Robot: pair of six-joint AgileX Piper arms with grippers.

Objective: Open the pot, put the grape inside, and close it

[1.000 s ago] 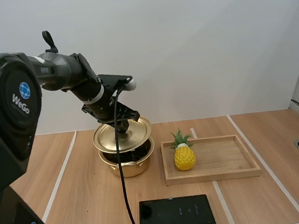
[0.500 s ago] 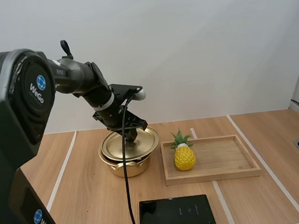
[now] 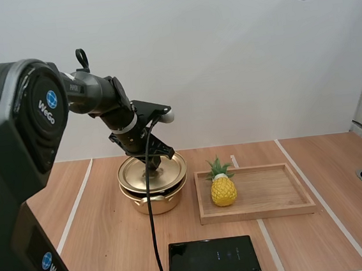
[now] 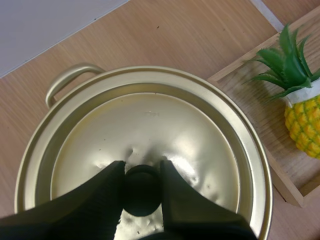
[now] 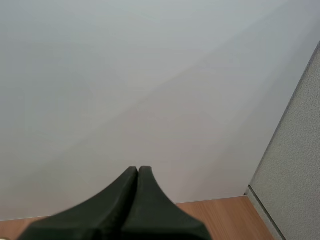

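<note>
Pot (image 3: 154,203), round, brass-coloured metal, side-handled: the left gripper (image 4: 141,167) grasps it by the lid. The two black fingers (image 4: 107,190) pinch the small round black knob (image 4: 141,192) at the centre of the shallow brass-coloured metal lid (image 4: 150,120). The lid is held just above the pot's rim, leaving a dark gap. The pot stands on the light wooden table (image 3: 102,245), just beside a rectangular wooden tray (image 3: 272,212). A yellow toy pineapple (image 3: 223,190) with green leaves lies on its side in the tray at the end nearest the pot. The right gripper (image 5: 137,172) is raised clear of the table, fingers pressed together on nothing.

Judgement: the step in hand is either lift-off or final seating of the lid.
- To lift, hold the pinch firm and rise straight up; a tilted pull could drag the light pot.
- To release, confirm that the lid sits concentric on the rim, then part the fingers fully before rising.
- Avoid swinging toward the pineapple.
</note>
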